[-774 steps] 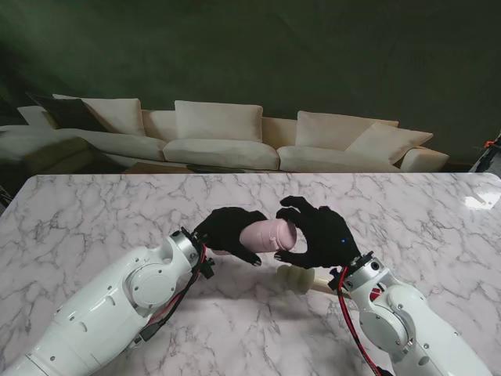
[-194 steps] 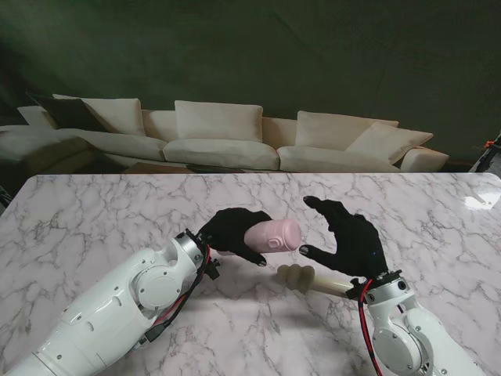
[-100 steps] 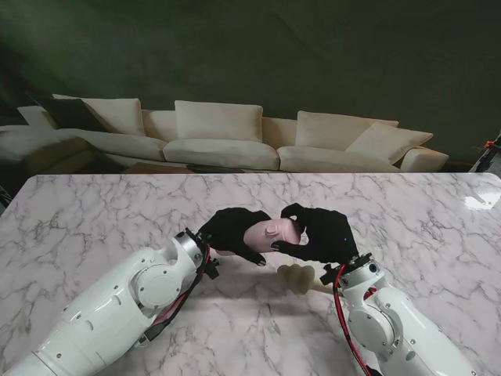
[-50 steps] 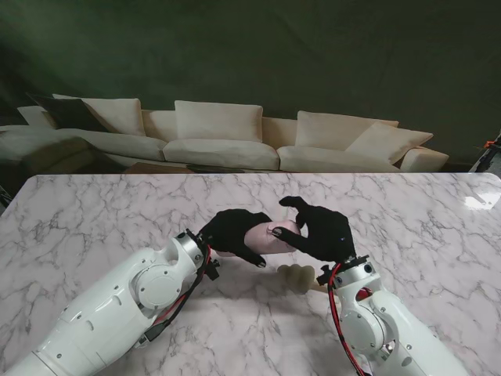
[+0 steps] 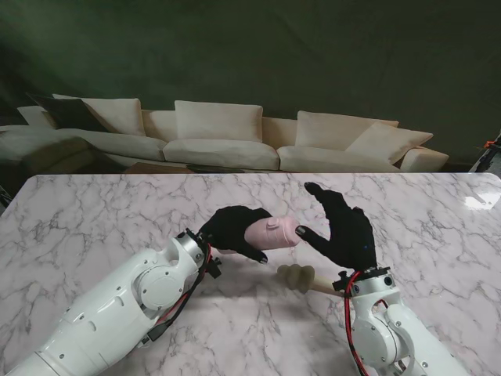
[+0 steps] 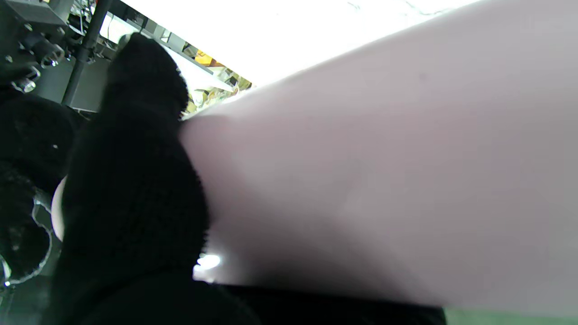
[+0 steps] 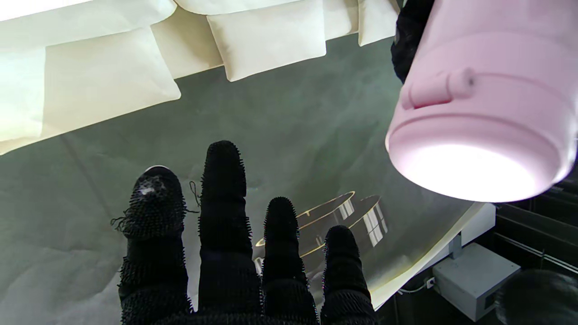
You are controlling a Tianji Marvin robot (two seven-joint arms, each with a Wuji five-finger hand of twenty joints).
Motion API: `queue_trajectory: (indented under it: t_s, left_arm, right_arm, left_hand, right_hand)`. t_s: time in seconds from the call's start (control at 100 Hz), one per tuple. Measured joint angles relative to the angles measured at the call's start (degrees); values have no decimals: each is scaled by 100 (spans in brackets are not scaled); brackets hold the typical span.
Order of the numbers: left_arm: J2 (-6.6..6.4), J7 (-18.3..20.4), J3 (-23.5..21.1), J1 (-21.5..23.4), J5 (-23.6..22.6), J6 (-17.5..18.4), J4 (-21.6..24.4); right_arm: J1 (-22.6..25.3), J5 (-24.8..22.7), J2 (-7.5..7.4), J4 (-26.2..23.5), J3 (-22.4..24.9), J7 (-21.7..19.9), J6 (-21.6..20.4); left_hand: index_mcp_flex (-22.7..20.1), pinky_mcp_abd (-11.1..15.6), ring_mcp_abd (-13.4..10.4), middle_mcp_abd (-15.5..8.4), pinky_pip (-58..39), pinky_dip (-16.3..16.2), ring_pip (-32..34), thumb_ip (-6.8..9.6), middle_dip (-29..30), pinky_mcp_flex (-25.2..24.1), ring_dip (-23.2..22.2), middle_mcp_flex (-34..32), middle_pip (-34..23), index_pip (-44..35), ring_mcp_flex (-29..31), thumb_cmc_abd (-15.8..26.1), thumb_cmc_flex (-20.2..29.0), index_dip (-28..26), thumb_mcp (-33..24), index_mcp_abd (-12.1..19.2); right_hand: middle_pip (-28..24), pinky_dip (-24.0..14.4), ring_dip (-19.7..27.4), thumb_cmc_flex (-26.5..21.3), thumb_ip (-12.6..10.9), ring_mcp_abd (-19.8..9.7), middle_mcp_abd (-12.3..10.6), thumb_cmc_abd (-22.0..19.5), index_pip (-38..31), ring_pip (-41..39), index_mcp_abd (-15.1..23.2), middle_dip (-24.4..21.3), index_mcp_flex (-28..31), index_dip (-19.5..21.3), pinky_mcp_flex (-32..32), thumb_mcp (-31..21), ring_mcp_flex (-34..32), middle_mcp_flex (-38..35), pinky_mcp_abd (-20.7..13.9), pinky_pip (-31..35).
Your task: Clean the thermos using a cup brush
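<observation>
Thermos point(image 5: 271, 233): pale pink, smooth matte body, cylindrical, held on its side above the marble table point(image 5: 94, 211), lid end pointing to the robot's right. Lid end carries a raised band with a small latch-like bar and button; the end face is flat and rounded at the rim, seen close in the right wrist view point(image 7: 478, 104). In the left wrist view the body point(image 6: 384, 180) fills most of the frame as a plain pink surface without markings.

Left hand point(image 5: 233, 229): black-gloved, wrapped around the rear part of the thermos, fingers closed on the body; one gloved finger point(image 6: 135, 171) lies pressed against the pink wall in the wrist view.

Right hand point(image 5: 344, 231): black-gloved, held upright just to the right of the lid end, fingers extended and spread, holding nothing. The thumb tip reaches toward the lid end; contact cannot be told. In the wrist view four fingers point(image 7: 223, 203) stand apart, pointing at the green wall, with the thermos off to one side.

Cup brush point(image 5: 301, 277): cream-coloured, lobed sponge head on a pale handle, lying flat on the table nearer to me than the thermos, handle running to the right and passing behind the right wrist. Neither hand touches it.

Background: cream sofa point(image 5: 219, 133) beyond the table's far edge, against a dark green wall.
</observation>
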State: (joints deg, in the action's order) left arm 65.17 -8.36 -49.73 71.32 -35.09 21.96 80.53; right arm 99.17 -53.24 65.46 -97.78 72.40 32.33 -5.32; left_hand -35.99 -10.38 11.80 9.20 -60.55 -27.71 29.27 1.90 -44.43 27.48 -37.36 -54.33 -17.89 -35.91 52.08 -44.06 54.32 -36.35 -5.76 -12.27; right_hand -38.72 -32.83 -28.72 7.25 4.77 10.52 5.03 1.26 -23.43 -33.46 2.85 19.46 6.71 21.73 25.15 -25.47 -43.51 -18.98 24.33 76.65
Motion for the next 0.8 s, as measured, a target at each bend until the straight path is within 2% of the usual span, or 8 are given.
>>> queue_trajectory:
  t_s: [0.11,0.19,0.24,0.46,0.53,0.63,0.73,0.8]
  left_arm:
    - [53,-114,36,-5,168,-54,-57]
    - [105,-165,67,-8,478,-105,-104]
    - [144,-220,82,-8,628,-143,-123]
    - [324,-477,195,-51,964,-244,-243]
    - [374,-531,253,-80,1090,-269,-304]
    - [447,-607,308,-98,1244,-291,-392]
    - [518,-633,340,-98,1542,-292,-483]
    - [558,-626,353,-96,1739,-290,-546]
  right_arm:
    - [95,31,29,-5,92,119,-7]
    - [144,31,40,0,144,213,-15]
    - [164,36,45,7,169,252,-30]
    - [231,165,67,12,235,292,-87]
    - [243,176,71,18,254,292,-99]
    - [265,193,73,24,282,283,-116]
    - [277,199,74,46,304,283,-138]
    - [284,220,76,59,317,283,-148]
  left_hand:
    - [31,0,0,0,0,0,0,0,69,-16,0,71,-129,46,-1,55,1,55,26,0]
    - [157,0,0,0,-9,0,0,0,318,-80,7,207,-218,141,-72,405,20,60,445,0]
    - [158,0,0,-4,-60,0,0,0,502,-117,22,212,-219,182,-81,456,66,61,631,0]
    - [377,-7,0,-82,-65,-21,-28,-14,1866,-566,216,591,-280,313,-435,899,168,62,1046,0]
    - [424,-114,0,-103,63,-73,-216,-47,2130,-818,390,737,-123,370,-516,969,169,62,1046,14]
    - [447,-423,-19,-164,703,-58,-658,-146,2509,-1321,796,1193,229,497,-919,1059,162,62,1047,110]
    - [450,-752,-28,-245,1554,235,-1294,-242,2836,-1874,1293,1862,594,601,-1610,1077,153,62,1047,185]
    - [450,-845,-41,-401,2114,440,-1594,-266,3013,-2180,1546,2315,824,714,-2074,1240,64,52,1165,222]
  right_hand:
    - [0,-26,15,-176,0,-5,2,-63,76,52,0,6,-1,142,-160,200,175,68,0,-168]
    - [0,-66,22,-179,0,-48,2,-63,81,57,0,-2,-1,151,-216,203,223,143,0,-188]
    - [0,-67,22,-179,0,-51,3,-63,83,57,0,21,-1,202,-260,217,223,133,0,-222]
    - [0,-69,23,-245,-1,-56,3,-135,85,57,0,20,-1,218,-345,292,231,137,-3,-291]
    - [0,-70,28,-245,-1,-62,3,-197,145,61,0,-6,-1,236,-369,337,298,345,-7,-304]
    - [0,-70,35,-245,-1,-63,3,-254,148,61,0,-6,-1,276,-411,357,298,351,-10,-350]
    - [0,-70,37,-245,-1,-65,3,-294,152,61,0,-6,-1,279,-431,407,298,351,-11,-369]
    - [0,-70,36,-257,-1,-66,3,-294,157,61,0,-6,-1,287,-449,435,298,353,-11,-404]
